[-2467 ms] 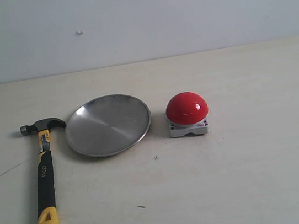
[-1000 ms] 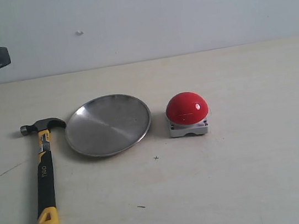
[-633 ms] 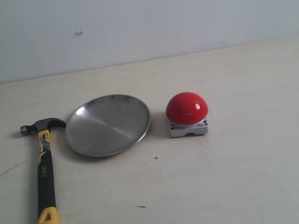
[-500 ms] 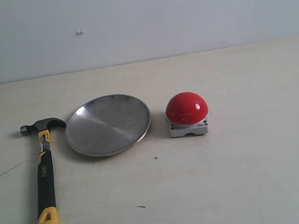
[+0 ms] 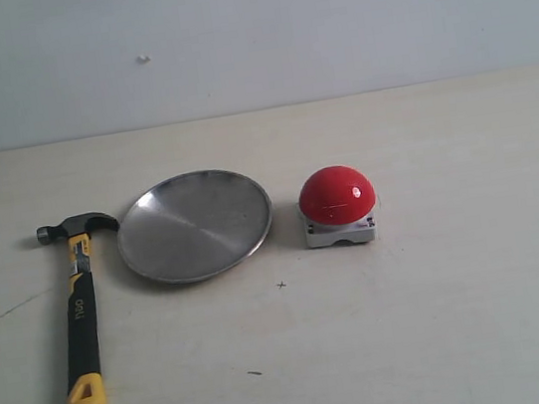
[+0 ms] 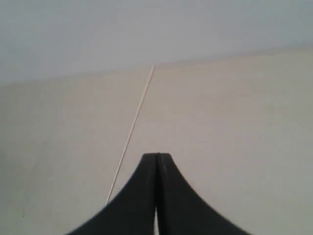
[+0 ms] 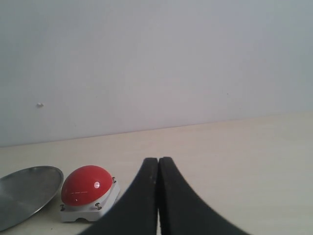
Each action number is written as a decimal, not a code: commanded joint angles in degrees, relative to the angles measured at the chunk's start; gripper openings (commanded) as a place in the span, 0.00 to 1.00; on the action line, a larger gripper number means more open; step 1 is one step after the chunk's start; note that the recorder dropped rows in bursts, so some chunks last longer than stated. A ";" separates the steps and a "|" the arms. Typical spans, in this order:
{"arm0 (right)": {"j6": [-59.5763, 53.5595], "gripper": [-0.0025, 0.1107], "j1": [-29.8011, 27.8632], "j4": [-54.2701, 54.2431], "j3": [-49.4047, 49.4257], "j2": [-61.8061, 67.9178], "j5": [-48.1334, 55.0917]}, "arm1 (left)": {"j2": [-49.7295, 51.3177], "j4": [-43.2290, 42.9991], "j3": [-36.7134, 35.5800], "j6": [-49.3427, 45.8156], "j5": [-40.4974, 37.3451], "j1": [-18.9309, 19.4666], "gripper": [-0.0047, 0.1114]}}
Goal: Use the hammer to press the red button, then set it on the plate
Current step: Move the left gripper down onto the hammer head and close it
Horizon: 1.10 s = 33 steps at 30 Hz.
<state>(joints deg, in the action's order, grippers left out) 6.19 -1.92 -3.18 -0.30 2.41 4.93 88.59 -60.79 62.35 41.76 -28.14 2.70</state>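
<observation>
My left gripper (image 6: pixel 156 156) is fully closed: its two black fingers meet along one seam and nothing sits between them. It hangs above bare table (image 6: pixel 234 127), where a thin pale line (image 6: pixel 132 129) runs across the surface. My right gripper (image 7: pixel 158 159) is in the same condition, with its fingers pressed together and no load. It is well above the table and faces the wall (image 7: pixel 195 63).

The hammer (image 5: pixel 82 309) lies flat on the table at the left of the exterior view. Its dark head points toward the wall and its yellow looped tip points toward the near edge. The claw end of the head sits just beside the rim of the plate (image 5: pixel 195 224); whether the two touch cannot be determined.

The plate rests flat between the hammer and the red button (image 5: pixel 336 196) and carries nothing. The red button stands upright on its grey base, just beside the plate and apart from it.

In the right wrist view, the red button (image 7: pixel 87 185) and part of the plate (image 7: pixel 27 193) appear ahead and to one side of my closed fingers, clear of them.
</observation>
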 commanded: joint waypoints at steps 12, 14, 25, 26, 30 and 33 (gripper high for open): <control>-0.15 0.02 -0.15 0.16 0.30 -0.45 -0.41 | 16.37 68.92 10.90 -36.63 -25.42 -6.20 0.14; -0.15 0.02 -0.15 0.16 0.30 -0.45 -0.41 | 17.08 70.33 10.90 -36.63 -23.01 -8.53 0.24; -0.15 0.02 -0.15 0.16 0.30 -0.45 -0.41 | 25.25 74.54 15.67 -34.88 -15.70 -12.80 0.46; -0.15 0.02 -0.15 0.16 0.30 -0.45 -0.41 | 26.28 73.89 16.66 -34.04 -16.29 -12.80 0.46; -0.15 0.02 -0.15 0.16 0.30 -0.45 -0.41 | 29.46 69.85 20.24 -31.44 -17.66 -12.94 0.46; -0.15 0.02 -0.15 0.16 0.30 -0.45 -0.41 | 30.98 65.91 22.74 -28.96 -19.12 -12.94 0.46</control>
<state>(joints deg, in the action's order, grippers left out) 6.19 -1.92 -3.18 -0.30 2.41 4.93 118.71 8.43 83.04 10.20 -45.87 -9.84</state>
